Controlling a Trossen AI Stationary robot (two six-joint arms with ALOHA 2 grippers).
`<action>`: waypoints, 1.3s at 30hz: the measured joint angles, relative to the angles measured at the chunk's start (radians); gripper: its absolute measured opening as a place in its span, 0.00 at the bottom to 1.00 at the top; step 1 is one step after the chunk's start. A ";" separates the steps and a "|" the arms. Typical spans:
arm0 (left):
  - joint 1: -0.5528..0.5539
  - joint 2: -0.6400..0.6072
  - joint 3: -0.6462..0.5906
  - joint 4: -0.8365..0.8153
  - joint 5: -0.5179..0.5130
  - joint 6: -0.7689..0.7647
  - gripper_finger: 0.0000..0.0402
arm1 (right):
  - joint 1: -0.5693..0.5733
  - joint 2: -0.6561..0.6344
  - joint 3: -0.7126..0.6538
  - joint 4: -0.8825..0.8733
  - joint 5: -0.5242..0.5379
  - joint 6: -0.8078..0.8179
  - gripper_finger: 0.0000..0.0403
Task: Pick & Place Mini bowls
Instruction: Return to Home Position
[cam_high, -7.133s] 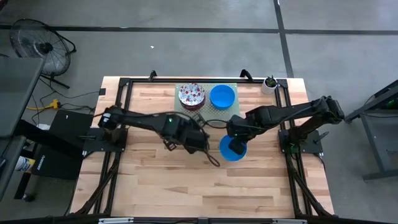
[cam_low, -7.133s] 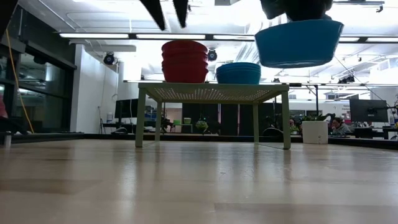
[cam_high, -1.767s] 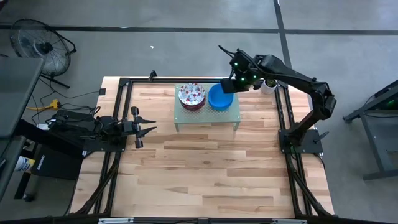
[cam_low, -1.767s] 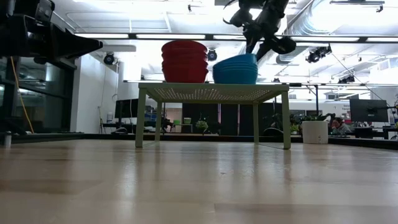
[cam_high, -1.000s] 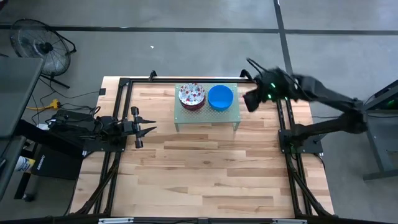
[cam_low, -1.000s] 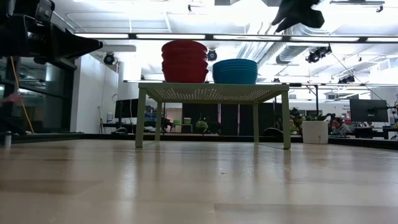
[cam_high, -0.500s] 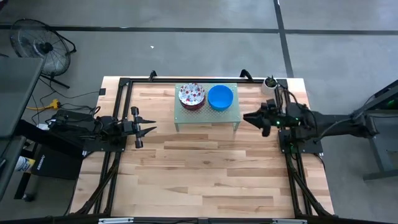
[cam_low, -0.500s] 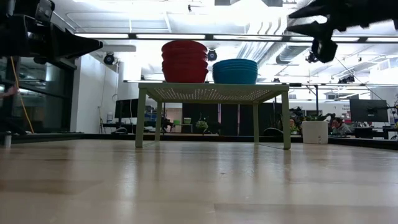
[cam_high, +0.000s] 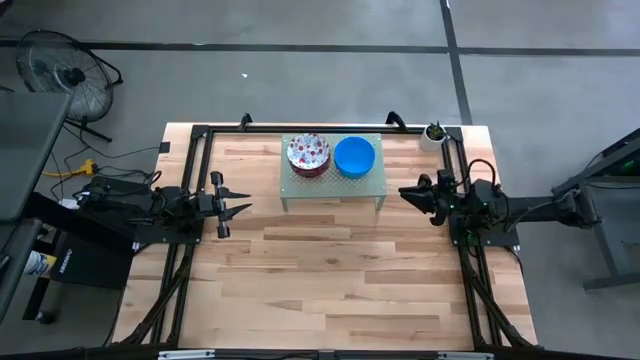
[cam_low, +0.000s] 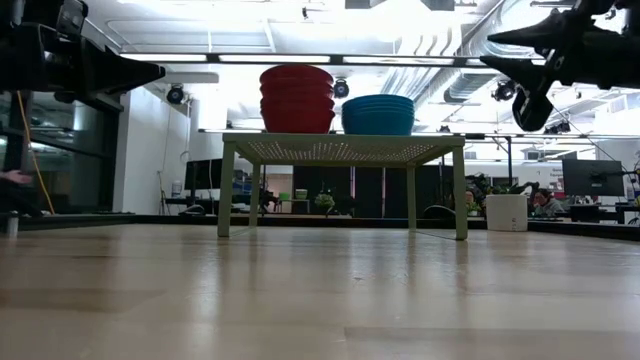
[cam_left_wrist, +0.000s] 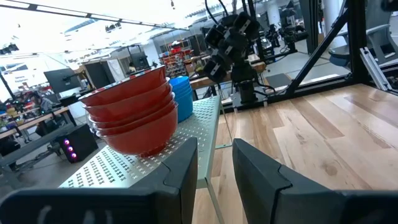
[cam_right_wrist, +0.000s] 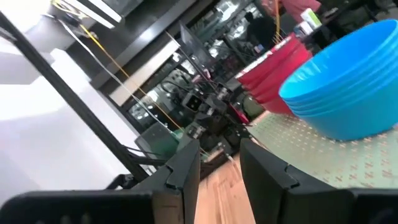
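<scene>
Mini bowls: the red-speckled stack (cam_high: 308, 153) and the blue stack (cam_high: 354, 156) stand side by side on the green perforated stand (cam_high: 372, 187), toward the far side of the table (cam_high: 330, 280). I see no bowl lying loose. At the table's left edge sits the left gripper (cam_high: 245, 207), at its right edge the right gripper (cam_high: 405, 191). Both have their fingers slightly parted and hold nothing. I judge the placing done, with only parking left.

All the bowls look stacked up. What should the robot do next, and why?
Probably just tuck the right gripper back to rest, like the left gripper at its side. Both are open and empty; the red patterned bowls and blue bowls sit stacked on the green stand.
</scene>
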 joint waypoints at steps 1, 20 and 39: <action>0.000 0.000 0.000 0.000 0.000 0.000 0.24 | 0.000 -0.008 -0.003 0.003 -0.004 -0.003 0.26; 0.000 0.000 0.000 0.000 0.000 0.000 0.24 | 0.008 -0.155 -0.035 -0.178 -0.001 -0.032 0.26; 0.000 0.000 0.000 0.000 0.000 0.000 0.24 | 0.008 -0.155 -0.035 -0.264 -0.047 -0.023 0.26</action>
